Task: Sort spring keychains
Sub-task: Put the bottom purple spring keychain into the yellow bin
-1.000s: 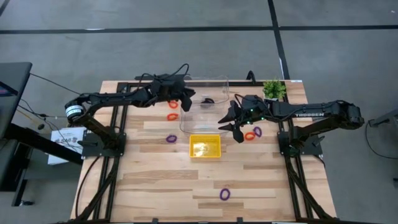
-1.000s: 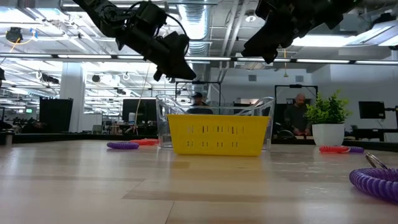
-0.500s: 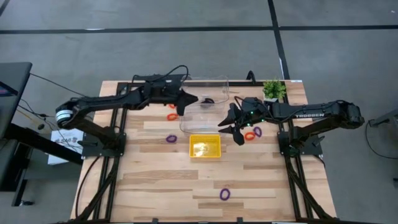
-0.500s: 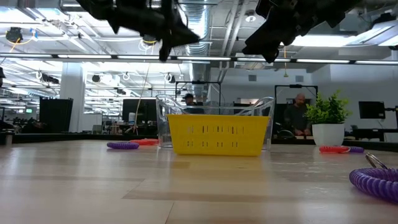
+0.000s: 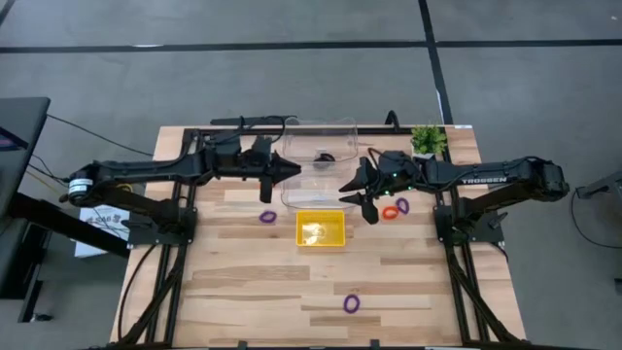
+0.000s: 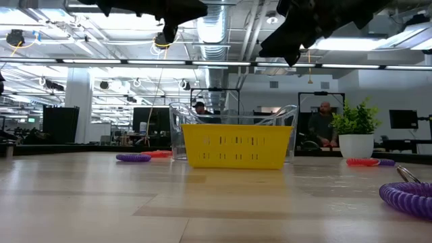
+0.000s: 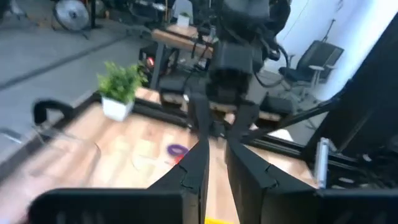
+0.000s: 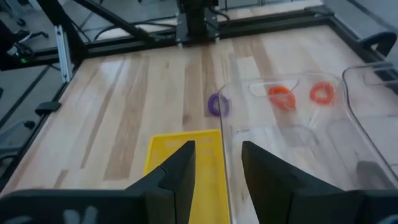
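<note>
My left gripper (image 5: 291, 169) hangs high beside the left wall of the clear bin (image 5: 321, 160), fingers nearly together and empty. My right gripper (image 5: 356, 197) is open and empty, high by the right side of the bin and the yellow tray (image 5: 320, 228). A black keychain (image 5: 324, 157) lies in the bin. Purple keychains lie left of the tray (image 5: 267, 217) and near the front edge (image 5: 352, 303). An orange one (image 5: 390, 212) and a purple one (image 5: 402, 205) lie right of my right gripper. Two orange ones (image 8: 281, 96) (image 8: 321, 92) show through the bin; my left arm covers them from above.
A small potted plant (image 5: 428, 139) stands at the far right corner of the table. Black cables (image 5: 243, 122) run along the far edge. People sit in the room behind the table (image 6: 327, 115). Bare wood lies between the tray and the near edge.
My left gripper has risen and swung a little toward the table's near edge, away from the clear bin, while its arm has stretched out flatter toward the left. My right gripper has kept still. No keychain has moved.
</note>
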### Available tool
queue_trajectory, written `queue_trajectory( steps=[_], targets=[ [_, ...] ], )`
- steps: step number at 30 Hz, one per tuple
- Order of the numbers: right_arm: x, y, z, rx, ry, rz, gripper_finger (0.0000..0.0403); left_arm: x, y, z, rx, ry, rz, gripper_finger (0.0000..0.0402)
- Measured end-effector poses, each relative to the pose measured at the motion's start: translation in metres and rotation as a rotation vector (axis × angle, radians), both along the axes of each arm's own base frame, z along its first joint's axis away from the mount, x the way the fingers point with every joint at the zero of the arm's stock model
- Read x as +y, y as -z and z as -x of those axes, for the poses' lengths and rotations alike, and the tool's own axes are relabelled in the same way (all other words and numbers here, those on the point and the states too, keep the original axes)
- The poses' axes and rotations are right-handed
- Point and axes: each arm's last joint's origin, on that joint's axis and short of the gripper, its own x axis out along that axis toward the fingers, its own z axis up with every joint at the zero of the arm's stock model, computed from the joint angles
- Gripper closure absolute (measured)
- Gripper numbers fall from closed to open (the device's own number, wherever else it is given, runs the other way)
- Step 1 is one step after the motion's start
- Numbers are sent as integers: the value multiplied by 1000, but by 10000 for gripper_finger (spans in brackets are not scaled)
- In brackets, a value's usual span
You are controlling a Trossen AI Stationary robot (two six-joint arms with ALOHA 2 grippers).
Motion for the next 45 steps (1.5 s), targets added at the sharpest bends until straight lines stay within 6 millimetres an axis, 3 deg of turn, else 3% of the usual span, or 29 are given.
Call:
queue_trajectory(
  steps=[13, 20, 27, 35, 45],
  targets=[
    [4, 1, 0, 17, 17, -90, 282, -11, 8, -1, 20, 48, 46, 348],
    [9, 15, 12, 212, 6, -139, 288, -15, 8, -2, 21, 67, 47, 348],
    [44, 30, 27, 443, -175, -158, 298, -15, 8, -2, 21, 83, 49, 348],
    [86, 32, 36, 442, -485, 39, 308, -13, 8, -1, 20, 77, 40, 348],
    [95, 66, 44, 412, -541, 66, 308, -12, 9, -1, 27, 91, 16, 348]
  ],
)
